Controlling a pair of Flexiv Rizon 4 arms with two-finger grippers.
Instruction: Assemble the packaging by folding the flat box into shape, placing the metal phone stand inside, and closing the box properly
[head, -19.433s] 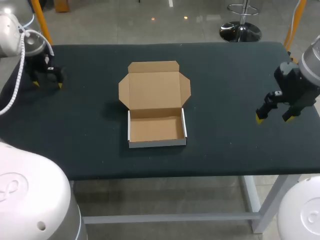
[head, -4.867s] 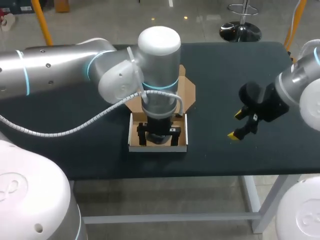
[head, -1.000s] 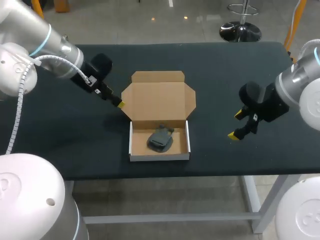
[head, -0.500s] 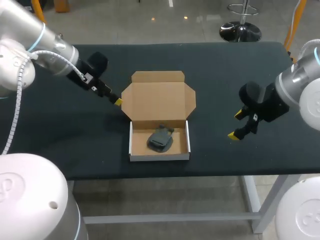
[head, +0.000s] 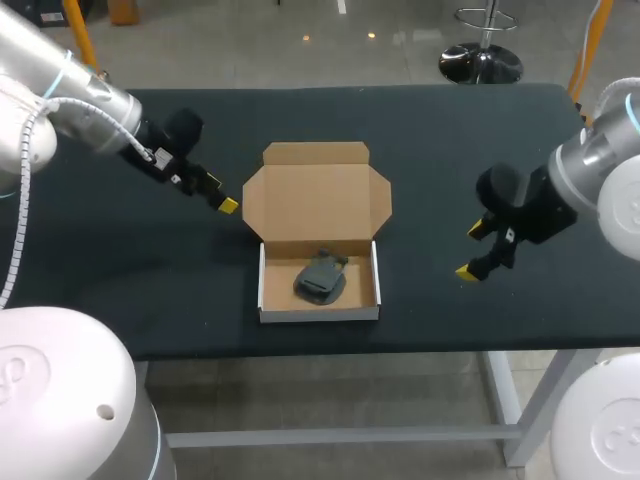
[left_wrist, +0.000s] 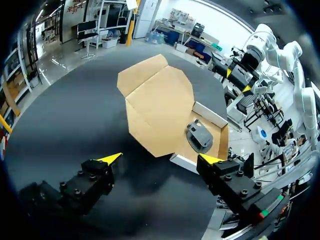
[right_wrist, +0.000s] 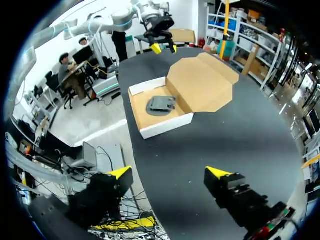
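Note:
The cardboard box (head: 266, 282) stands in the table's middle, its lid (head: 318, 198) folded back flat behind the tray. A dark grey metal phone stand (head: 321, 278) lies inside the tray. My left gripper (head: 218, 197) hovers open and empty just left of the lid's left flap. In the left wrist view the lid (left_wrist: 160, 105) and stand (left_wrist: 199, 137) lie ahead of the open left gripper (left_wrist: 160, 159). My right gripper (head: 473, 251) hangs open and empty well to the right of the box. Ahead of the right gripper (right_wrist: 169, 173) lie the tray (right_wrist: 167, 126) and stand (right_wrist: 161, 104).
The box rests on a black table (head: 460, 130). Its front edge runs just below the tray. Bare tabletop stretches left of the box and between the box and the right gripper.
My left gripper has drawn back to the left, away from the lid's left flap. The right gripper has moved lower and turned, and the stand has been placed in the tray.

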